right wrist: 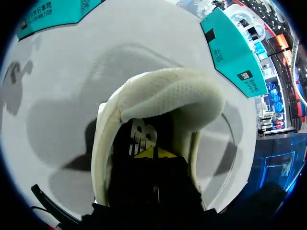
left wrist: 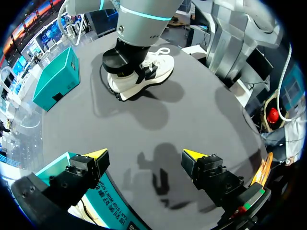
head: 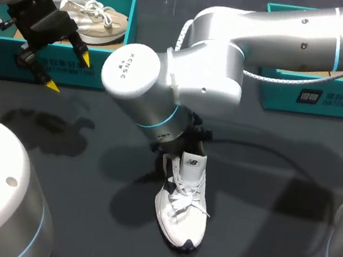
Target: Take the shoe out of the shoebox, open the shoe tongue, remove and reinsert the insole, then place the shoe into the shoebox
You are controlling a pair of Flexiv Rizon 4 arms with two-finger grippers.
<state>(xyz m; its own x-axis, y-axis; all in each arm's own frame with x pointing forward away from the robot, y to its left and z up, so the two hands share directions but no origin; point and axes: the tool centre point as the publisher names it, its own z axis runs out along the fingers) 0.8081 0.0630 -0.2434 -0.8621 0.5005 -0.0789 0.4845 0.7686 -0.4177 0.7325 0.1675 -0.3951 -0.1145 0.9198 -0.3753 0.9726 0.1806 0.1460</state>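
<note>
Left fingers [left wrist: 96,156] spread wide — right fingers [right wrist: 144,154] pressed together down inside the white shoe [head: 180,210].

A white sneaker [head: 180,213] with a navy toe patch is seen. Beyond the sneaker, two shoeboxes [head: 106,68] [head: 278,95] are coloured teal.

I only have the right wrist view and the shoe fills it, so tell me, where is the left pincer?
Observer: The left pincer hangs open and empty just in front of the left shoebox.
Operator: Anything in that box?
Observer: Yes, a beige shoe lies in it.
Operator: How's the white shoe sitting?
Observer: The white shoe stands upright on its sole on the table, laces tied.
</note>
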